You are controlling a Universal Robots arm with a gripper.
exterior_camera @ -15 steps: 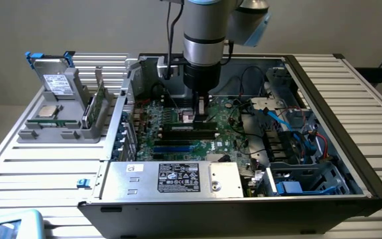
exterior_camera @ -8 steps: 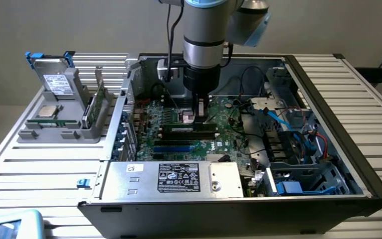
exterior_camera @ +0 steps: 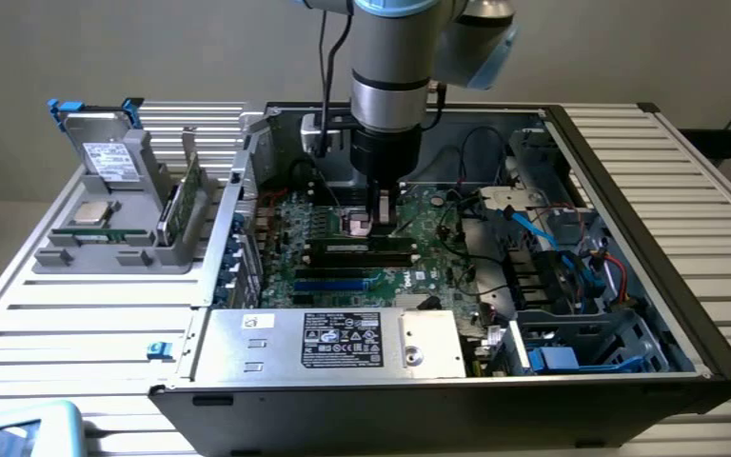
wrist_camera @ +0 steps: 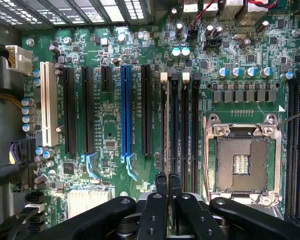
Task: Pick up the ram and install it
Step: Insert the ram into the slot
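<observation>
Ram (exterior_camera: pixel 361 226) is gripped edge-on between the closed fingers of the gripper (wrist_camera: pixel 168 178). It is held over the black memory slots (wrist_camera: pixel 185 130) of the motherboard (wrist_camera: pixel 110 145), near the empty CPU socket (wrist_camera: pixel 242 165). Whether it is seated cannot be told.

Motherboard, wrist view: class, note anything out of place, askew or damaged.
The CPU socket sits bare, with no processor or cooler over its contacts, odd for a mounted motherboard. The ram in the gripper looks straight, not tilted.
</observation>
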